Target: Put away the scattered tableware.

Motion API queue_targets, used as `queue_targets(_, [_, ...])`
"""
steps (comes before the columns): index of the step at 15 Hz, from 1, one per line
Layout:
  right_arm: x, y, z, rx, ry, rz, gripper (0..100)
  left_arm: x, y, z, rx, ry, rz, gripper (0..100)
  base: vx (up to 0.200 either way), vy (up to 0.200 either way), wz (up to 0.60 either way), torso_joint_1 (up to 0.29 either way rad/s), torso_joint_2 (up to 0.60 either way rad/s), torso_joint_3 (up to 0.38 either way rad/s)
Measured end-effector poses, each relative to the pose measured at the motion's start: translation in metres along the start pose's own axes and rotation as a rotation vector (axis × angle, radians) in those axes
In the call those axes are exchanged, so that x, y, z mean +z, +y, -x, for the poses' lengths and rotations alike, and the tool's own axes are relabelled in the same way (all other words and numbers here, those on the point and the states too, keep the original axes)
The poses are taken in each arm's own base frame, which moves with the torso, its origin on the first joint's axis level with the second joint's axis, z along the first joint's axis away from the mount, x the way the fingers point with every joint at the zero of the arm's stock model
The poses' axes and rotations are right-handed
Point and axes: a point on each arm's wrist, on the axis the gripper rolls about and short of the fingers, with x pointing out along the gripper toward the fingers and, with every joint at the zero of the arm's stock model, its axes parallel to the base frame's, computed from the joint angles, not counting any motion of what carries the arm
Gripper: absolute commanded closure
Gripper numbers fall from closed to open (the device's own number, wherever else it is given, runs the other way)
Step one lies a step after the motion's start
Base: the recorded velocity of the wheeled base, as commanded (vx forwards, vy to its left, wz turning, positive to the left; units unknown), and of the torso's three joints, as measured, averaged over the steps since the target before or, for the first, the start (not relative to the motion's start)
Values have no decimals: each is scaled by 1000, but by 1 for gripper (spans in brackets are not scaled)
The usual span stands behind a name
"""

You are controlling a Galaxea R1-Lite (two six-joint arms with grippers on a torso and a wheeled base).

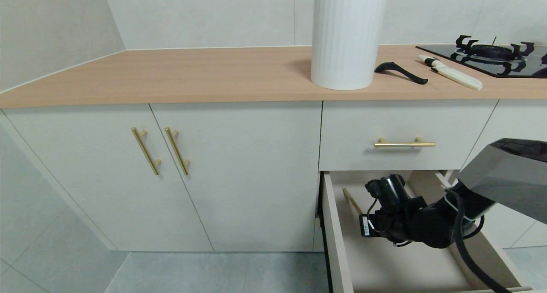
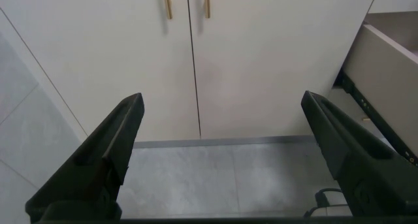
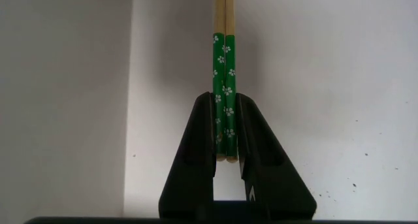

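Task partly done: the right tool (image 3: 226,103), clenched on a pair of chopsticks (image 3: 225,54), holds them inside the open drawer (image 1: 337,241); the left tool (image 2: 221,100) hangs released; a black spoon (image 1: 399,72) and a knife (image 1: 453,73) lie on the table (image 1: 192,75), not yet stored.

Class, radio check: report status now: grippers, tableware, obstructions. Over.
Left gripper open, facing the cabinet doors. Right gripper shut on chopsticks inside the open drawer. Black utensil and knife lie on the counter. Nothing in the way.
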Motion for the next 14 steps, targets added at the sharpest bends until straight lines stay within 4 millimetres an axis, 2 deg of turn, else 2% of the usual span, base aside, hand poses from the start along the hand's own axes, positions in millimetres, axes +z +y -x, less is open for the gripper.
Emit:
queue_targets(7, [-21, 3, -27, -20, 80, 31, 100, 0, 0, 0, 0, 0, 0, 0, 0, 0, 0, 0, 0, 0])
queue_targets(14, [-26, 3, -34, -28, 100, 38, 100, 0, 0, 0, -1, 0, 0, 0, 0, 0, 0, 0, 0, 0])
